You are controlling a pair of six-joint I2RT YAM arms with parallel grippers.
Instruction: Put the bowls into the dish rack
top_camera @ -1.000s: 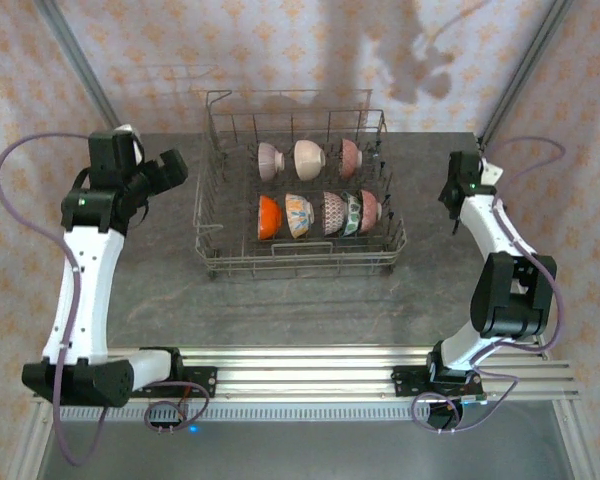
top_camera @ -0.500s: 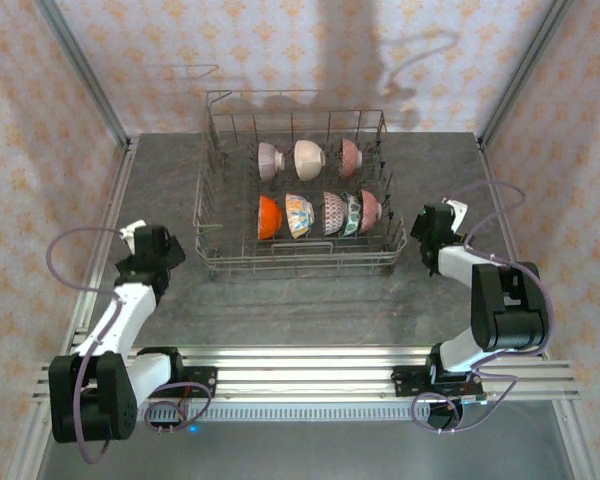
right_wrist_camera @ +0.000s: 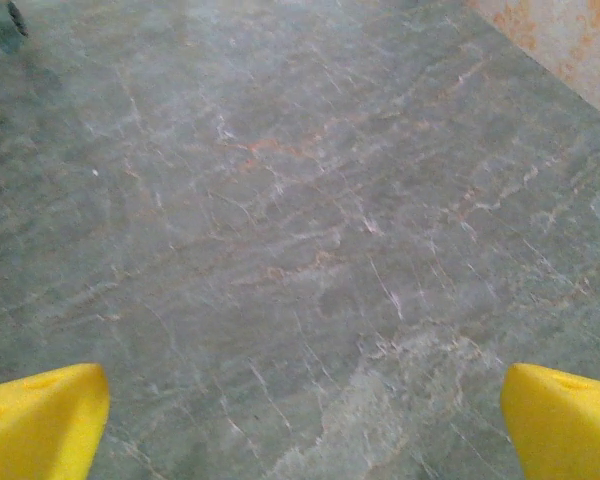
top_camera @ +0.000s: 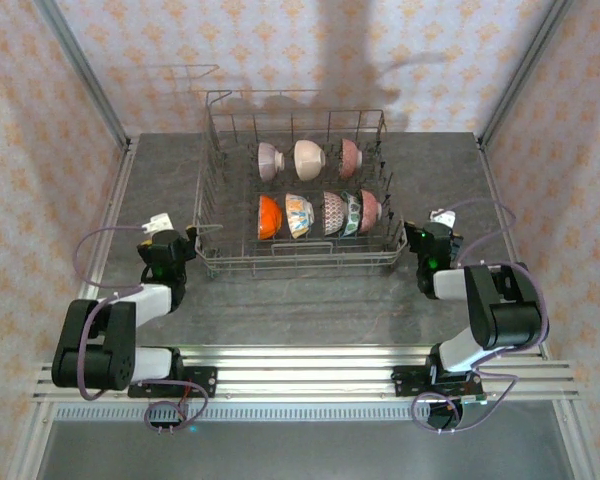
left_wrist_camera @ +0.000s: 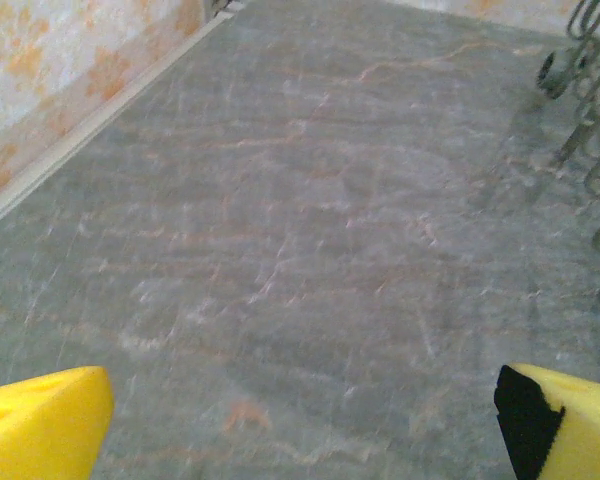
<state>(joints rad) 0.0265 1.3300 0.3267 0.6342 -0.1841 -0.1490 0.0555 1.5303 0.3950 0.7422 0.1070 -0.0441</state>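
The grey wire dish rack (top_camera: 212, 262) stands mid-table with several bowls on edge between its tines. The back row holds three, among them a cream one (top_camera: 308, 157). The front row starts with an orange bowl (top_camera: 269, 217) and includes a teal floral one (top_camera: 352, 212). My left gripper (top_camera: 168, 244) sits low by the rack's front left corner. It is open, with its yellow fingertips (left_wrist_camera: 42, 420) wide apart over bare table. My right gripper (top_camera: 423, 243) sits low by the front right corner, also open and empty, its yellow fingertips (right_wrist_camera: 568, 420) spread over the table.
The grey stone table (top_camera: 300, 300) is walled in by patterned panels and metal posts. Rack wires (left_wrist_camera: 592, 120) run along the right edge of the left wrist view. A rack foot (right_wrist_camera: 0, 25) shows at the top left of the right wrist view.
Both arms have folded down from raised poses and drawn in toward their bases, so the grippers now sit low beside the rack's front corners. The bowls have not moved.
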